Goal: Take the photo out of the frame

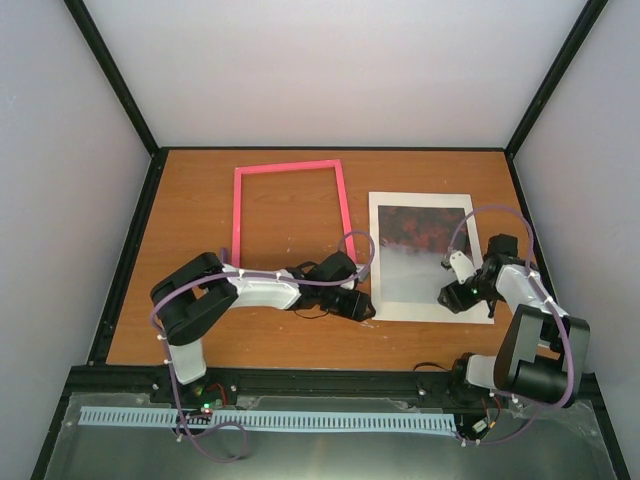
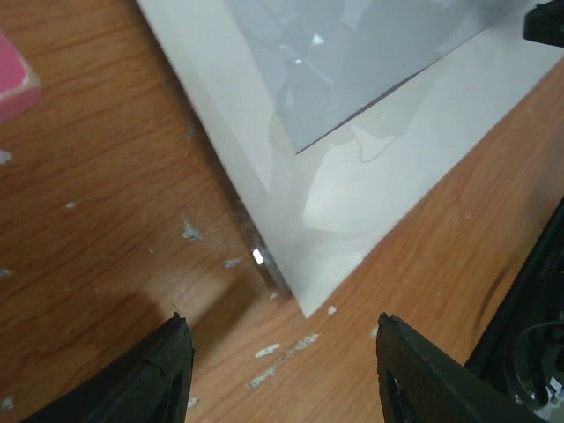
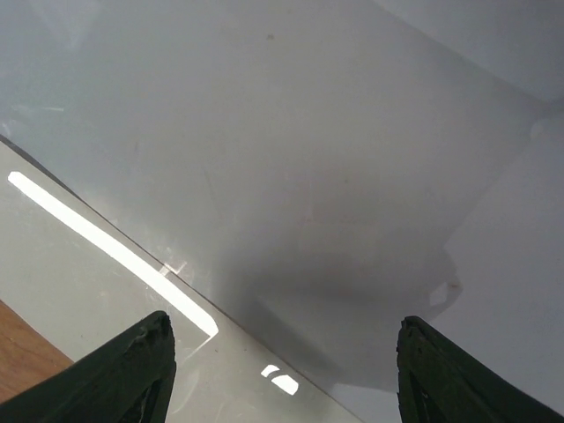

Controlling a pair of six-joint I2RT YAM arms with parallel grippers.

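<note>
Black left fingers (image 2: 159,374) and right fingers (image 3: 141,370) stand apart, partly cropped, near the photo (image 1: 420,255).

The left arm (image 1: 255,290) folds at its elbow and stretches toward 3 o'clock, its left hand (image 1: 362,308) held low, fingers (image 2: 150,374) spread and empty. The right arm (image 1: 540,350) arches over, its right hand (image 1: 450,297) turned toward 9 o'clock, fingers (image 3: 145,370) apart and empty.
</note>
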